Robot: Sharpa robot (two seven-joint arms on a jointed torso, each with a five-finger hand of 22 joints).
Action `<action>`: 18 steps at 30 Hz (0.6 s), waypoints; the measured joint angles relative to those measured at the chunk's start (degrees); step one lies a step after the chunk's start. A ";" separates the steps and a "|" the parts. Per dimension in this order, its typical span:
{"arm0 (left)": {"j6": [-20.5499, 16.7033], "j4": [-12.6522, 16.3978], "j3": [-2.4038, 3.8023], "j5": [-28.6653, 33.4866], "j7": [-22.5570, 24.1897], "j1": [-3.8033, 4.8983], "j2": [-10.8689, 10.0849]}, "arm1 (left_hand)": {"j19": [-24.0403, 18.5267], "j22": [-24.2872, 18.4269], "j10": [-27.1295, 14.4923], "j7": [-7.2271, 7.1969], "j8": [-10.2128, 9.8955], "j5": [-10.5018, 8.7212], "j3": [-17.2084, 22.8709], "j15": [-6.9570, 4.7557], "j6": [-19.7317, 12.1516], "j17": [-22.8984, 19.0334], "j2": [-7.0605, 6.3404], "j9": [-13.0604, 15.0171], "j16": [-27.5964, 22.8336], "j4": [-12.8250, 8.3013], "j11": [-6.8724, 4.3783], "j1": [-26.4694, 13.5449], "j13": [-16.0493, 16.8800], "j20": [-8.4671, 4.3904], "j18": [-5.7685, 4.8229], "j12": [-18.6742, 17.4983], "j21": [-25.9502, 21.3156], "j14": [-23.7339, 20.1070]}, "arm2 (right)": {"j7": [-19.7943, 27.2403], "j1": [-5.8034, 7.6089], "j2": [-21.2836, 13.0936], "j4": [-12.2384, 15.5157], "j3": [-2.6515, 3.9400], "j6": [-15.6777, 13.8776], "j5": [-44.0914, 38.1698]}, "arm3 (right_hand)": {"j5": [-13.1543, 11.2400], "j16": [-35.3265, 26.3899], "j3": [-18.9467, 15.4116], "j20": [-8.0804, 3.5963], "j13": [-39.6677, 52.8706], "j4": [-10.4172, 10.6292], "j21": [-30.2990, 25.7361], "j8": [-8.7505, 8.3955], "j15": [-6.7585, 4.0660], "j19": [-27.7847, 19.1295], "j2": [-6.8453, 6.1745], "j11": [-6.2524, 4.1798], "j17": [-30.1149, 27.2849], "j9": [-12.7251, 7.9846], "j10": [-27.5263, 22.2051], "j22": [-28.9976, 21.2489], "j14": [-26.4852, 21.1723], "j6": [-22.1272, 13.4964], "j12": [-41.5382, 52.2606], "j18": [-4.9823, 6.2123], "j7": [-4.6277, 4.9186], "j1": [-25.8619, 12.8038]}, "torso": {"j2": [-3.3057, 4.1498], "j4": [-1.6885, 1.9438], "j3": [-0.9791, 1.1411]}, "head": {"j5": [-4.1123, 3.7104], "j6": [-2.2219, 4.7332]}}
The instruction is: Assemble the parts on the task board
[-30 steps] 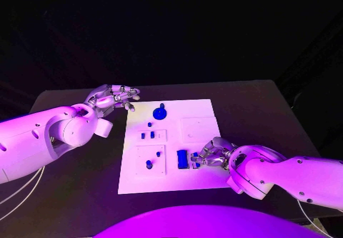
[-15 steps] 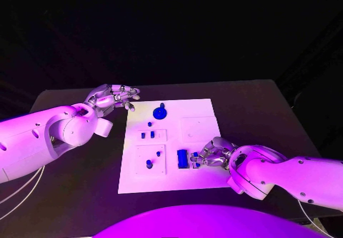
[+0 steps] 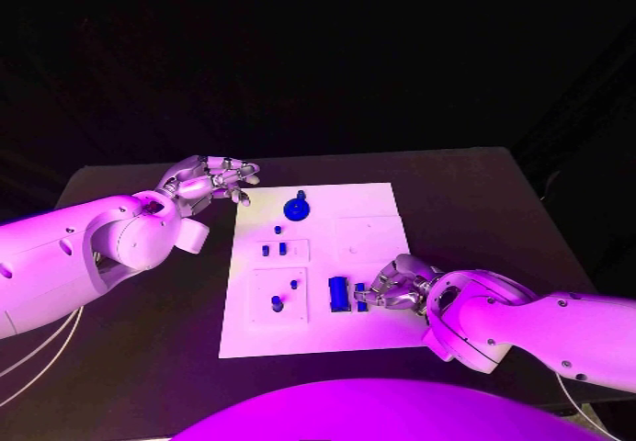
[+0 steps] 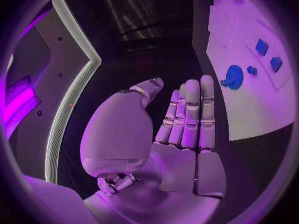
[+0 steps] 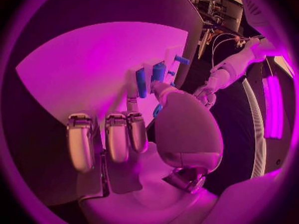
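The white task board (image 3: 318, 326) lies in the middle of the table. A blue gear-shaped part (image 3: 297, 209) sits at its far end, also seen as the gear (image 4: 234, 76). Small blue parts (image 3: 273, 249) stand in a raised plate, and two more (image 3: 278, 303) in the plate nearer me. A blue block (image 3: 339, 294) lies by my right hand (image 3: 398, 285), whose fingertips hover over a small blue part (image 3: 360, 297) beside the block; the wrist view shows that part (image 5: 159, 71) at the thumb tip. My left hand (image 3: 210, 179) hovers off the board's far left corner, holding nothing.
A blank square plate (image 3: 369, 239) sits on the board's right half, just beyond my right hand. Black table (image 3: 491, 202) surrounds the board, with open room on the right and at the far side.
My right hand's fingers have shifted very slightly over the small blue part by the block. The left arm has not moved.
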 measured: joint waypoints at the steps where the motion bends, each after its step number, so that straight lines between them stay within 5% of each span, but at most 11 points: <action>1: 0.00 0.00 0.00 0.00 0.00 0.00 -0.01 | 0.00 0.00 0.00 0.00 0.00 0.00 0.00 0.00 0.00 0.00 0.00 0.00 0.00 0.00 0.00 0.00 0.00 0.00 0.00 0.00 0.00 0.00 | -0.03 0.00 -0.08 0.00 0.00 0.00 -0.21 | 0.09 0.00 0.00 0.00 0.00 0.00 0.00 0.00 0.00 0.00 0.02 0.00 0.00 0.00 0.00 0.00 0.00 0.00 0.00 0.00 0.00 0.02 | 0.00 0.00 0.01 | 0.00 -0.01; 18: 0.00 0.00 -0.01 0.00 -0.07 0.00 -0.07 | 0.00 -0.06 -0.21 0.00 0.00 0.00 0.00 0.20 0.00 0.00 0.00 -0.01 0.00 0.00 -0.21 0.00 0.00 0.00 0.00 0.00 0.00 -0.21 | 0.24 -0.04 -0.86 0.21 0.00 -0.26 -3.52 | 0.32 0.00 -0.17 0.00 0.00 -0.17 0.00 0.00 0.00 0.00 0.60 0.00 -0.01 0.00 0.00 0.04 0.00 0.00 0.00 0.00 0.00 0.60 | 0.02 0.03 0.00 | 0.07 -0.10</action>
